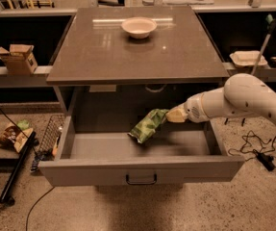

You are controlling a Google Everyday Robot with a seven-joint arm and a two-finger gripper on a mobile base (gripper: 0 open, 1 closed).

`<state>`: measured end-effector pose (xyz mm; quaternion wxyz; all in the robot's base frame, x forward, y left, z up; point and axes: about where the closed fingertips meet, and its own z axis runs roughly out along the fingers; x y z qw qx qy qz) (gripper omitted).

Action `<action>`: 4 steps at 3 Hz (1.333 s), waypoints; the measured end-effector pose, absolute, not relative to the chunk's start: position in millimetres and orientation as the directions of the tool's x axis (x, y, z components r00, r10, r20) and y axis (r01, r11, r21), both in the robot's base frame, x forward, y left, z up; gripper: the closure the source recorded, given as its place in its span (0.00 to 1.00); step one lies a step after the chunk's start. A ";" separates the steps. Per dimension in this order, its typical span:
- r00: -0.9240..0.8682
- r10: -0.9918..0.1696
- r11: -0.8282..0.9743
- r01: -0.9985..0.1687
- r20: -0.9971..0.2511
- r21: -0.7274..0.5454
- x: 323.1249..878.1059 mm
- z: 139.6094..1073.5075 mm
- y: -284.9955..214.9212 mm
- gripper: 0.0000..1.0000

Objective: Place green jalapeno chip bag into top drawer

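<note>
The green jalapeno chip bag (148,124) rests tilted inside the open top drawer (142,170), its lower end on the drawer floor. My gripper (172,114) reaches in from the right and is opening at the bag's upper end. The white arm (243,100) stretches over the drawer's right side. The drawer is pulled fully out, with a black bar handle (141,179) on its front panel.
A pale bowl (138,27) sits on the cabinet's countertop (104,52). A cardboard box (17,58) stands on the left shelf. A snack bag (15,134), a wire rack (48,138) and a black pole lie on the floor at left. Cables lie at right.
</note>
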<state>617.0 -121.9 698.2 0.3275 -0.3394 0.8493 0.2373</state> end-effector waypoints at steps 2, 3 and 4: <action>-0.558 -0.417 0.653 -0.733 -0.717 0.191 607.9 699.8 -142.0 0.05; -0.552 -0.421 0.656 -0.734 -0.720 0.179 591.9 718.5 -165.2 0.00; -0.522 -0.473 0.634 -0.761 -0.710 0.137 565.9 757.3 -191.2 0.00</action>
